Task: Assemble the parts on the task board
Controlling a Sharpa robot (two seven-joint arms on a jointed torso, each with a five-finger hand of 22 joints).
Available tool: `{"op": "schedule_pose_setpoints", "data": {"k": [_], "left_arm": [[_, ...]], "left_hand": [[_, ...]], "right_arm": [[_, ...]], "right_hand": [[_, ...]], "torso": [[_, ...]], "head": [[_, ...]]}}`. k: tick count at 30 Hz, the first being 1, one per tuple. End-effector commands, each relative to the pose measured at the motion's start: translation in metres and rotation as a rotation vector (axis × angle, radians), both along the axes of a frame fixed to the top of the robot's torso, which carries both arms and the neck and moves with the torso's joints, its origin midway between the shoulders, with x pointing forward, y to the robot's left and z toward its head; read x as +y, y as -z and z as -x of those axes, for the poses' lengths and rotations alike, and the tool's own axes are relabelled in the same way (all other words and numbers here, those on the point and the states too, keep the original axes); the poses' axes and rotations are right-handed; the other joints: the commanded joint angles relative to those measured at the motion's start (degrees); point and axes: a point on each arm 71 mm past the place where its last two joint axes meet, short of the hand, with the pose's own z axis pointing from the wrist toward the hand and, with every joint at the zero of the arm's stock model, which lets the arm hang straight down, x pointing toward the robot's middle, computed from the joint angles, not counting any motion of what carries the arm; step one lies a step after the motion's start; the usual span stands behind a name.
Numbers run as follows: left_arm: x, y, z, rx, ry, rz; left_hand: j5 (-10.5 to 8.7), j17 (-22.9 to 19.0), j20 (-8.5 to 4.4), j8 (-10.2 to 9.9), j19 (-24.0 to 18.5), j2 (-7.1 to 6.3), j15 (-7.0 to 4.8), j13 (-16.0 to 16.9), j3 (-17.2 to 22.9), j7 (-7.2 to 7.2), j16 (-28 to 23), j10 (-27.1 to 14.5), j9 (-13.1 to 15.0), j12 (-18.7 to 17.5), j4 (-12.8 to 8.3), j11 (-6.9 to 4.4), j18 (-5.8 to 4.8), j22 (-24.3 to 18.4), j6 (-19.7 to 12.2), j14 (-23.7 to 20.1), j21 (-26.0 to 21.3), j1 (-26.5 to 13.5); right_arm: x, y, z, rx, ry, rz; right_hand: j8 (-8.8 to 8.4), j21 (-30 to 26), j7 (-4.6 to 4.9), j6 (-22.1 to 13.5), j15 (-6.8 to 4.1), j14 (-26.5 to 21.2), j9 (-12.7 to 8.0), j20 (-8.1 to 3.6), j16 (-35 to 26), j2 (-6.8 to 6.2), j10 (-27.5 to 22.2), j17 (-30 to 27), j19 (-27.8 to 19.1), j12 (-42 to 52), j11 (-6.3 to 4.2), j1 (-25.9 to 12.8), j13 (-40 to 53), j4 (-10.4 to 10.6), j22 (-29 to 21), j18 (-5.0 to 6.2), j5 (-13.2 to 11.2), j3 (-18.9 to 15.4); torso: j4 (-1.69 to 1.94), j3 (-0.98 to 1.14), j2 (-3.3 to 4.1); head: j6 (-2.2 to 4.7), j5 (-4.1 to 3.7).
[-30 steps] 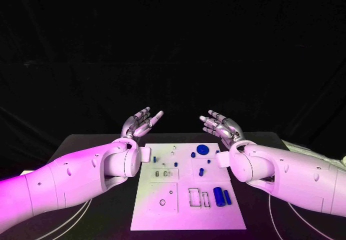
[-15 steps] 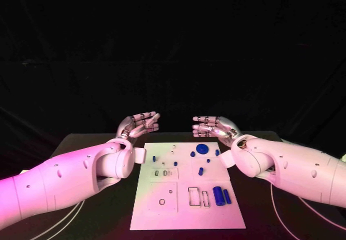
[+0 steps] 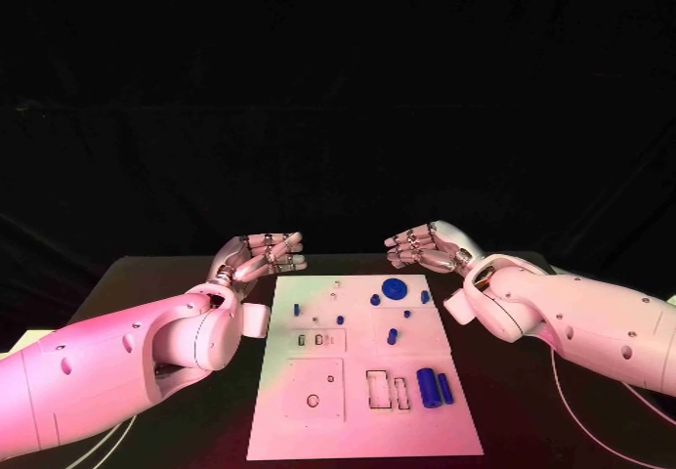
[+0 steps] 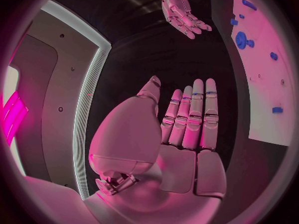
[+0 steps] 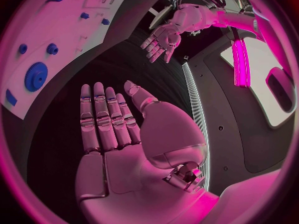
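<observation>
Two smooth white arms, left arm and right arm, with rounded shells dotted by small dark screw holes. Each ends in a silver segmented hand: left hand, right hand. Thin pale cables trail below.

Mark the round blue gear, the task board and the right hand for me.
Round blue gear point(image 3: 396, 288), head view, centre of its face.
Task board point(image 3: 321, 430), head view, bare near-left corner area.
Right hand point(image 3: 427, 244), head view, middle of the hand.

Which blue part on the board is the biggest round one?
The blue disc at the task board's far end; the other blue parts are small pegs or long cylinders.
</observation>
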Motion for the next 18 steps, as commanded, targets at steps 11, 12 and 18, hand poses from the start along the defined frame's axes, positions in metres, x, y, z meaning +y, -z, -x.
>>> {"op": "schedule_pose_setpoints", "data": {"k": [11,12,18], "left_arm": [[-0.014,-0.018,0.023,-0.011,0.116,0.06],[-0.016,-0.019,0.025,-0.011,0.123,0.063],[-0.025,-0.023,0.032,-0.004,0.16,0.079]], "left_hand": [[-0.3,0.97,-0.47,-0.38,1.59,0.56,-0.54,0.15,-0.22,-0.14,0.02,1.66,-0.02,-0.37,-0.94,-0.31,0.69,-0.17,1.02,1.81,0.21,0.51],[-0.3,0.97,-0.47,-0.38,1.6,0.56,-0.54,0.15,-0.22,-0.15,0.02,1.66,-0.02,-0.37,-0.94,-0.31,0.69,-0.17,1.03,1.81,0.21,0.51],[-0.32,1.02,-0.48,-0.45,1.63,0.5,-0.53,0.14,-0.3,-0.11,-0.07,1.66,-0.04,-0.46,-0.99,-0.28,0.67,-0.21,1.0,1.79,0.18,0.49]], "right_arm": [[0.007,-0.018,-0.008,-0.197,-0.043,0.552],[0.008,-0.019,-0.008,-0.206,-0.047,0.589],[0.018,-0.026,-0.008,-0.262,-0.077,0.772]], "right_hand": [[-0.34,16.17,-2.99,7.87,-6.81,21.17,0.2,-8.07,6.34,-4.1,11.54,5.12,17.31,-0.97,-4.44,2.39,0.38,0.07,7.62,0.69,-1.62,1.2],[-0.45,17.56,-3.15,8.02,-7.12,22.38,0.18,-8.44,6.91,-4.28,11.69,5.74,17.82,-1.24,-4.62,2.36,0.36,0.14,8.44,0.62,-1.78,1.09],[-0.86,24.95,-3.75,8.25,-8.17,25.85,0.1,-9.69,13.68,-5.3,10.77,10.88,19.39,-1.93,-5.22,1.8,0.31,0.68,12.97,0.54,-2.09,1.03]], "torso": [[0.71,-0.61,4.42],[0.8,-0.64,4.66],[1.04,-0.97,6.2]], "head": [[1.1,-1.09],[1.06,-1.22],[1.32,-1.59]]}}
